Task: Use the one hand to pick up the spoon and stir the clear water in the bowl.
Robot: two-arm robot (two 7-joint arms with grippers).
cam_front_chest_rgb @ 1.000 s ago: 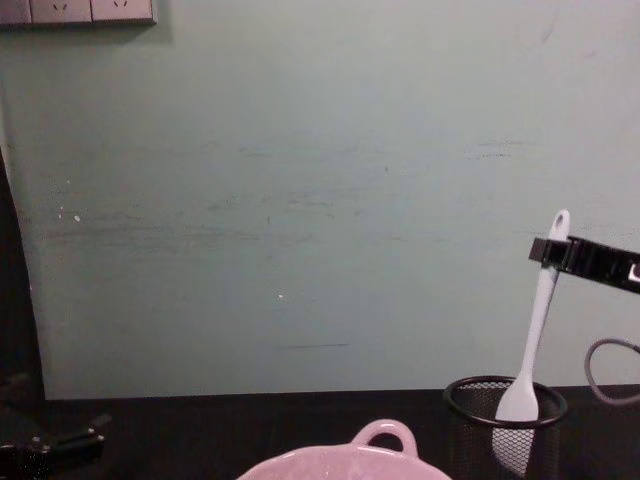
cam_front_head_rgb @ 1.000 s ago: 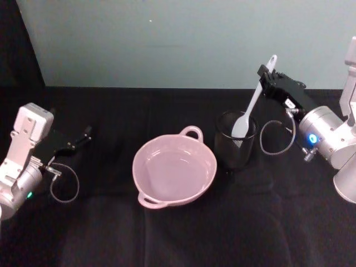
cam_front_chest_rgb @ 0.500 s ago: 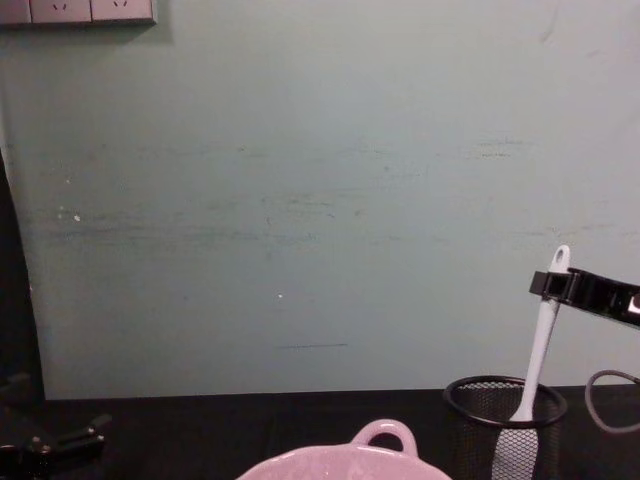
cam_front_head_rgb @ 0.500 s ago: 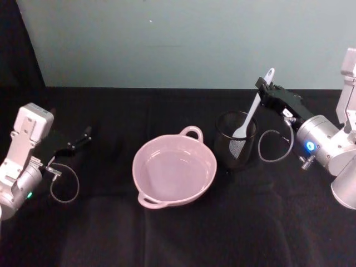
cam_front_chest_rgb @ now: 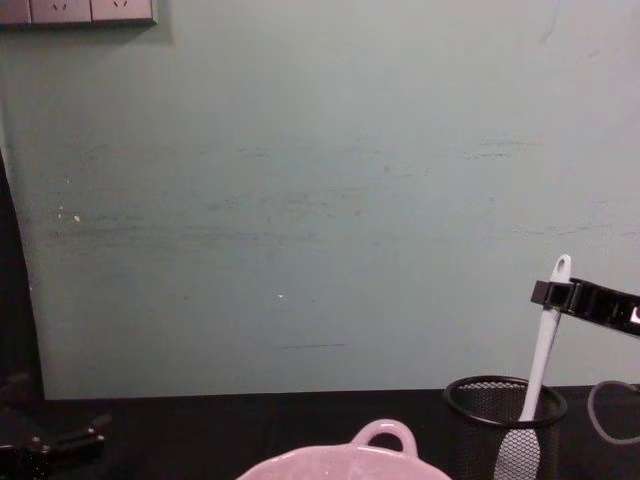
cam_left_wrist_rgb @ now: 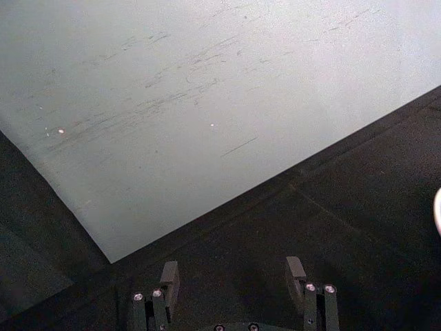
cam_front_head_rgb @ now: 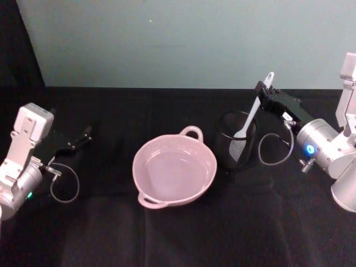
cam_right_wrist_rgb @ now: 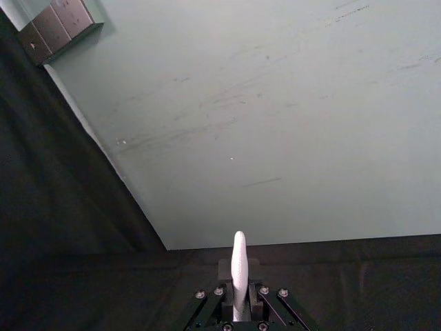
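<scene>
The left hand (cam_front_head_rgb: 83, 135) rests low over the left side of the desk (cam_front_head_rgb: 178, 233), well apart from the bowl (cam_front_head_rgb: 174, 168), its fingers (cam_left_wrist_rgb: 169, 276) spread open on nothing. The bowl sits near the middle of the black-covered desk, clear water in it, one loop handle toward the wall and one toward the robot. Just to its right stands a black mesh cup (cam_front_head_rgb: 236, 146). The spoon (cam_front_head_rgb: 253, 112) stands tilted in that cup, scoop down inside the mesh, holed tip up and leaning right. The right hand (cam_front_head_rgb: 261, 90) reaches in from the right on a silver wrist with a blue ring, its fingers closed on the upper handle just below the tip; in the right wrist view the handle (cam_right_wrist_rgb: 238, 274) rises between them. A pale green wall (cam_front_chest_rgb: 300, 200) backs the desk, with wall sockets (cam_front_chest_rgb: 78, 11) at its upper left. Against a second ago, the right hand is lower and the scoop, then at the cup's rim, has sunk deeper into the cup; the left hand and bowl are unchanged.
</scene>
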